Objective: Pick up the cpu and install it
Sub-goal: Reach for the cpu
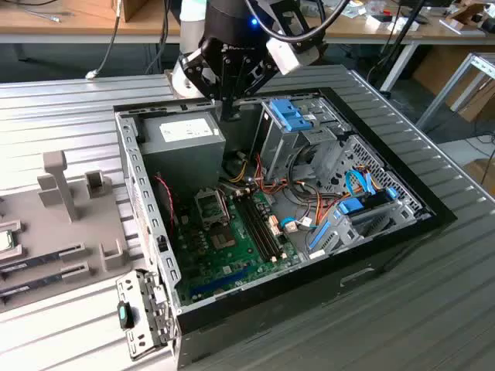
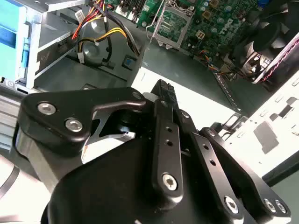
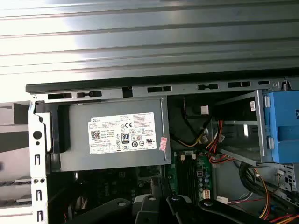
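The cpu (image 1: pixel 6 240), a small square chip with a silvery top and green rim, lies on the grey holder tray (image 1: pixel 77 232) at the exterior view's far left edge, partly cut off. My gripper (image 1: pixel 230 113) hangs well away from it, over the open computer case (image 1: pixel 325 263), at the back beside the grey power-supply box (image 1: pixel 184 139). Its fingers look shut with nothing between them. The second wrist view has the black fingertips (image 2: pixel 163 88) together above the case floor. The bare cpu socket (image 1: pixel 210 205) (image 2: pixel 169 24) sits on the green motherboard (image 1: pixel 232 247), its frame lifted.
Two memory sticks (image 1: pixel 39 267) lie on the tray near the cpu, with grey upright posts (image 1: pixel 60 182) behind them. Blue drive brackets (image 1: pixel 292 114), metal drive cages and coloured cable bundles (image 1: pixel 271 185) crowd the case's right half. The power-supply box (image 3: pixel 117 135) lies under the first wrist view.
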Tool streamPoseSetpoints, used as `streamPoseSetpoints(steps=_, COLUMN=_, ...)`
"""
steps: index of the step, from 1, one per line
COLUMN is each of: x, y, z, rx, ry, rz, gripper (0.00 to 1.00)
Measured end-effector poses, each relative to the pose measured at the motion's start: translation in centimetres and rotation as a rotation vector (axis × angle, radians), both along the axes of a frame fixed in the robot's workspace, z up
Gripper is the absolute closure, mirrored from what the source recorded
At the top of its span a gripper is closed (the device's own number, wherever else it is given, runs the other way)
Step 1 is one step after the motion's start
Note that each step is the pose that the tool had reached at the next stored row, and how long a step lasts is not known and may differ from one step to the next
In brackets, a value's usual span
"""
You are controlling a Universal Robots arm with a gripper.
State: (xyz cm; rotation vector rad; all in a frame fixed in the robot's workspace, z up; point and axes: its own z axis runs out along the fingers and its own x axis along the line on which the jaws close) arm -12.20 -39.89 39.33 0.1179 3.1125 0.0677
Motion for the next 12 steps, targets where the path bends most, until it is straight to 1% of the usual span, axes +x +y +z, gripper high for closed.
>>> streamPoseSetpoints(steps=12, x=-0.28, y=0.00, z=0.00, rx=0.0000, ry=0.0000, rz=0.000, gripper=0.89)
